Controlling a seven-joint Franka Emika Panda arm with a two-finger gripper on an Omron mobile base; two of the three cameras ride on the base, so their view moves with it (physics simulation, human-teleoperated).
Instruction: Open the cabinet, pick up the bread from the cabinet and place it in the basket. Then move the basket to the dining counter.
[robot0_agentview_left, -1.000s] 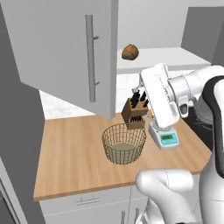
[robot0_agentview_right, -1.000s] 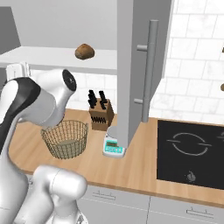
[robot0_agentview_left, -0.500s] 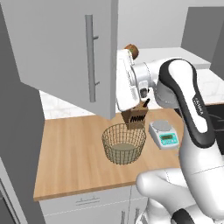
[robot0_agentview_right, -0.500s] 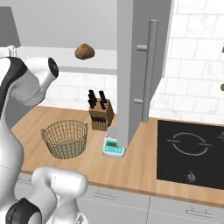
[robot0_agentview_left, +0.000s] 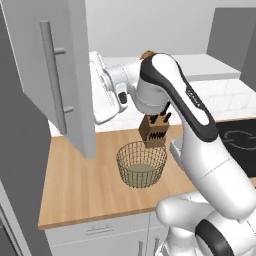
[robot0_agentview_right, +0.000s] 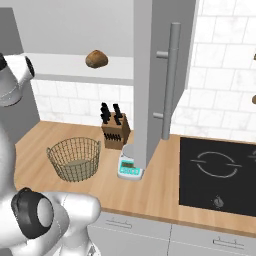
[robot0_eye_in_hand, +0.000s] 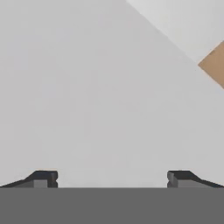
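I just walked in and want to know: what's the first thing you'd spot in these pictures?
Probably the big white robot arm bending over the wooden counter toward the open cabinet door. Next, the small brown bread sitting alone on the white cabinet shelf, high above the empty wire basket and the knife block beside it.

Wooden counter (robot0_agentview_right: 150, 192) bears basket (robot0_agentview_right: 74, 158), knife block (robot0_agentview_right: 115, 131), scale (robot0_agentview_right: 129, 169).

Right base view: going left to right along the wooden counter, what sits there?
Wire basket → knife block → small kitchen scale → black cooktop.
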